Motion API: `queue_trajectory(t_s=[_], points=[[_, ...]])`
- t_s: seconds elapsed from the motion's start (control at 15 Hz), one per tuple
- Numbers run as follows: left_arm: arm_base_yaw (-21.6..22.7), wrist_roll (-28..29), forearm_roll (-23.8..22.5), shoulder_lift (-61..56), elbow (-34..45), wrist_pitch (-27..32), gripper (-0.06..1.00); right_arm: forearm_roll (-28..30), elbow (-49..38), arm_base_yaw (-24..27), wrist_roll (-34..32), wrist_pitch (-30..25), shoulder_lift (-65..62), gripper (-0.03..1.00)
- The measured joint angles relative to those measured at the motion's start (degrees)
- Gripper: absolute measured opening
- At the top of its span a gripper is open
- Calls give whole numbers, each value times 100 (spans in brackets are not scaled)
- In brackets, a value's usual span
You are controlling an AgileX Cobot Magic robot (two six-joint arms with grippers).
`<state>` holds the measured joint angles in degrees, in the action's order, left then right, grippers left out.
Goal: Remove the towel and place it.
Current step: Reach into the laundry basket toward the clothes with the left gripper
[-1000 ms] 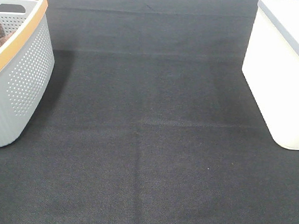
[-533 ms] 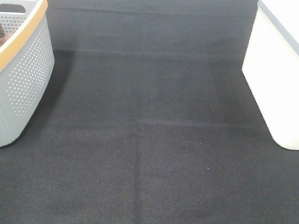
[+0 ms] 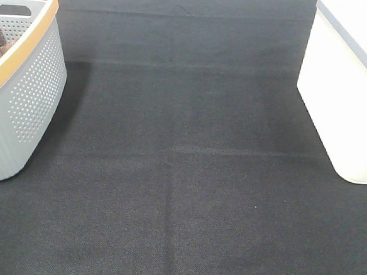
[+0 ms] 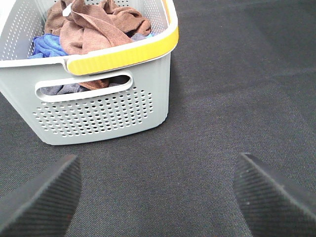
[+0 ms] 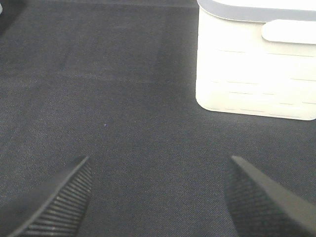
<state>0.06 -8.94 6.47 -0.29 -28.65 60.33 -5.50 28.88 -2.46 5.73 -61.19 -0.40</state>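
Left end effector (image 4: 158, 165), jaws spread wide and empty, hangs near the left-hand basket (image 4: 98, 108) with the towel (image 4: 94, 29) heaped inside, while the right end effector (image 5: 159, 163) gapes empty too.

Fuzzy microfibre towel (image 4: 94, 27), perforated matt plastic basket (image 4: 153, 79), coarse black woven mat (image 3: 187, 175).

The high camera looks steeply down on the black woven mat (image 3: 181, 175). The low left wrist camera faces the grey perforated plastic basket (image 4: 98, 111) (shared overhead), and the right wrist camera faces the white plastic bin (image 5: 247, 74).
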Motion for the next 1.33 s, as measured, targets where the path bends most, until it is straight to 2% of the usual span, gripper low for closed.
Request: queue_trajectory(t_s=[1.33], points=[[0, 0, 0, 0, 0, 0, 80, 0, 0, 0, 0, 0, 0, 71]])
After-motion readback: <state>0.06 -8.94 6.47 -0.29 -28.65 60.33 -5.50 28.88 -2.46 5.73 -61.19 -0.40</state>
